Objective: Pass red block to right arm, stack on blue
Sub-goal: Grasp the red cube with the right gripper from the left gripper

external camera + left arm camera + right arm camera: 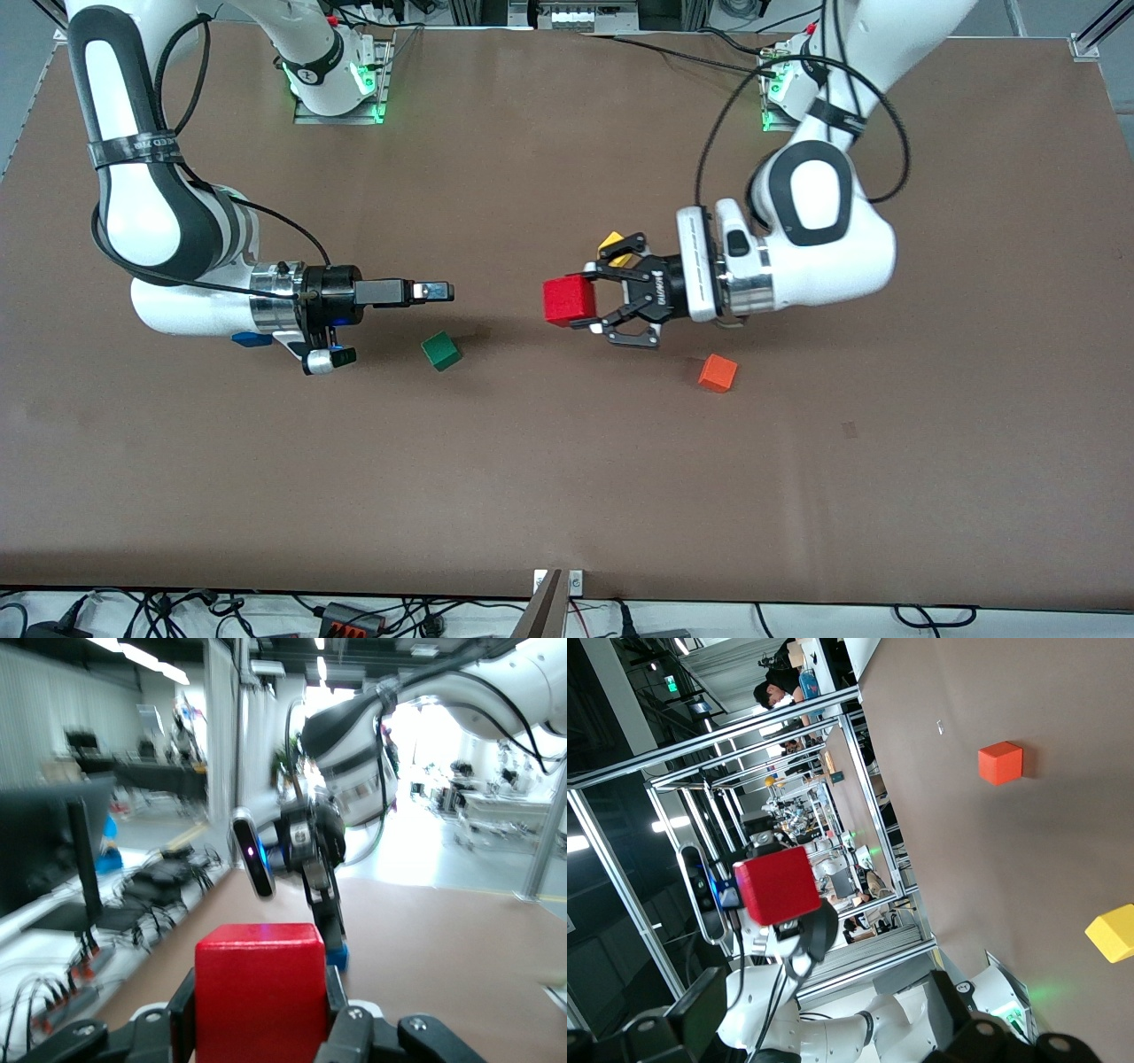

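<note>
Your left gripper [592, 305] is clamped on the red block [569, 299], one finger on each side, and holds it off the table [567, 496] over the middle, fingers pointing toward the right arm. In the left wrist view the red block [260, 992] fills the gap between the fingers [350, 1038].

Your right gripper [436, 290] is up in the air, level with the left one and pointing at it; the fingers stand fully apart with nothing between them. There's a clear gap between it and the red block. From the right wrist view you see the red block [777, 885] well out ahead of the fingers [700, 1010].

The blue block [252, 338] sits on the table under the right arm's wrist, mostly hidden by it. A green block [440, 351] lies near the right gripper's tip, closer to the front camera. An orange block [718, 372] lies on the table below the left gripper in the front view, and a yellow block [613, 243] peeks out just above that gripper.
</note>
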Robot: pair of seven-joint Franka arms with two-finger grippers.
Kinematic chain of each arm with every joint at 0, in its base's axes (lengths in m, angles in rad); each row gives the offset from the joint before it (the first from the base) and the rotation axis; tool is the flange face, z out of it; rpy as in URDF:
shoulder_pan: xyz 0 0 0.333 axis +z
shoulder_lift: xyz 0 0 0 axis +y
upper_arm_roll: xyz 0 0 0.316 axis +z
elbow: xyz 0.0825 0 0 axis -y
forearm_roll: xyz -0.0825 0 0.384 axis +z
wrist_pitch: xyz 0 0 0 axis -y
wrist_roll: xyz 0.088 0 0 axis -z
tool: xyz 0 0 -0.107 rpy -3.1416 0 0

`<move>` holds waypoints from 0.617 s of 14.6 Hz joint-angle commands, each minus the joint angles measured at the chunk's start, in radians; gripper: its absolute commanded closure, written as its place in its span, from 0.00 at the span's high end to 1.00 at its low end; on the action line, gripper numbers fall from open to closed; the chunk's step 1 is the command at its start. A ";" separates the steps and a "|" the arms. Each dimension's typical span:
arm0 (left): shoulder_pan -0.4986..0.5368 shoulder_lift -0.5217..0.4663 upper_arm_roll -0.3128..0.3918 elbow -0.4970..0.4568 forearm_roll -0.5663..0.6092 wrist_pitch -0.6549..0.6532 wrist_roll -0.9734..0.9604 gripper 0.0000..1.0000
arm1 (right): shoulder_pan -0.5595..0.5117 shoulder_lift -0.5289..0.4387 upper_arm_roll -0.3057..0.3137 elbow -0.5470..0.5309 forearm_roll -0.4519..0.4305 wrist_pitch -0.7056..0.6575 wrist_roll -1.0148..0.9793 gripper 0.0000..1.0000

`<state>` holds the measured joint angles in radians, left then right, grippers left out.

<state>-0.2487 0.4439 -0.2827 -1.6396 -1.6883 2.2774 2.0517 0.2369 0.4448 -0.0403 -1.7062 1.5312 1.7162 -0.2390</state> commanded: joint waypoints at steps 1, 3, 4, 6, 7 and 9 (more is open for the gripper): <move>-0.021 0.015 0.002 -0.016 -0.178 0.024 0.197 0.08 | -0.001 0.011 0.000 0.017 0.018 -0.017 -0.028 1.00; -0.064 0.038 0.003 -0.013 -0.267 0.033 0.215 0.09 | -0.004 0.012 0.000 0.019 0.023 -0.038 -0.043 1.00; -0.081 0.041 0.003 -0.011 -0.302 0.051 0.223 0.09 | -0.002 0.018 0.000 0.023 0.046 -0.049 -0.045 1.00; -0.139 0.041 0.003 0.000 -0.362 0.144 0.232 0.09 | -0.001 0.057 0.000 0.052 0.118 -0.090 -0.081 1.00; -0.158 0.041 0.003 0.003 -0.390 0.166 0.235 0.10 | -0.001 0.081 0.000 0.069 0.128 -0.128 -0.109 1.00; -0.164 0.048 0.005 0.012 -0.406 0.169 0.237 0.10 | -0.004 0.109 -0.001 0.095 0.122 -0.170 -0.144 1.00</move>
<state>-0.3984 0.4851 -0.2820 -1.6524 -2.0468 2.3959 2.2251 0.2372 0.4987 -0.0403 -1.6680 1.6347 1.5990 -0.3398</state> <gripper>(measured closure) 0.441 0.000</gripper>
